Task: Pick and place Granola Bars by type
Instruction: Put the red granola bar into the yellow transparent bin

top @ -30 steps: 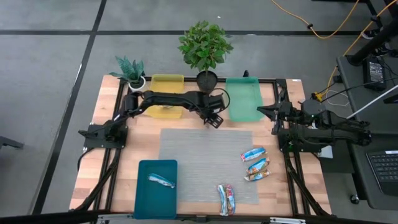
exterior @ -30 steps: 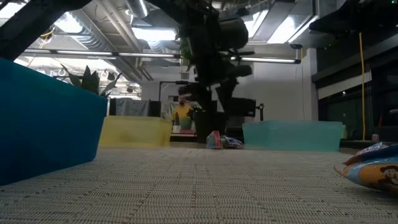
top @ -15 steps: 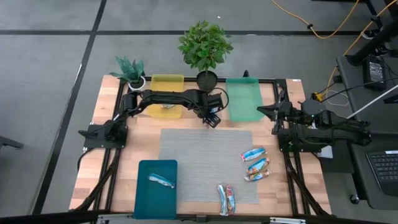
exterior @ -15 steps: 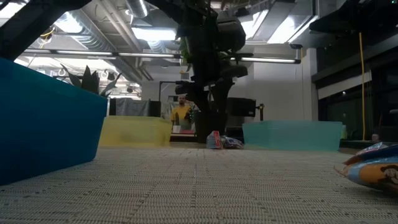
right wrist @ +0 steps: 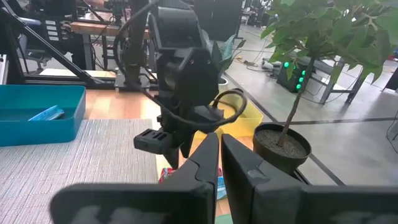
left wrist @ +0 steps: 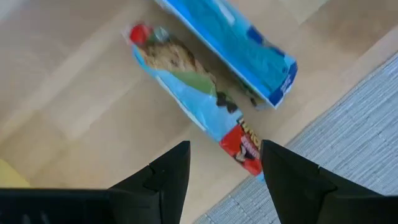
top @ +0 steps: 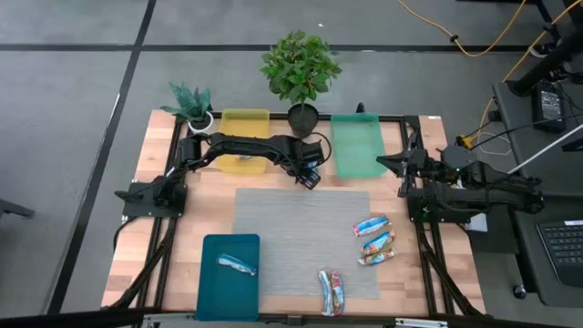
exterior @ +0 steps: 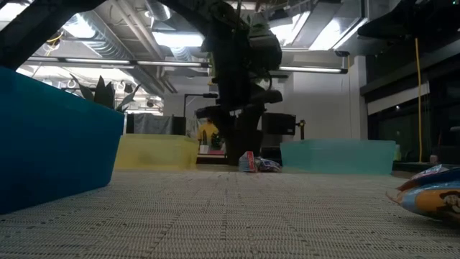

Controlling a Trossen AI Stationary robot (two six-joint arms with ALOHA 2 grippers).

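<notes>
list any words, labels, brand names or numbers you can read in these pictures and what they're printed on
No text can be read for certain.
Light-blue wrapped granola bar with a red end: white lettering on the red patch, too blurred to read.
Bright blue wrapped granola bar beside it: no print shows.
Granola bars on the grey woven mat: too small to read.
Granola bar in the dark teal plastic tray: too small to read.

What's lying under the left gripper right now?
Two granola bars lie side by side on the bare wood, just off the grey mat, below the open left gripper. In the high view the gripper covers them, so neither shows there.
</notes>
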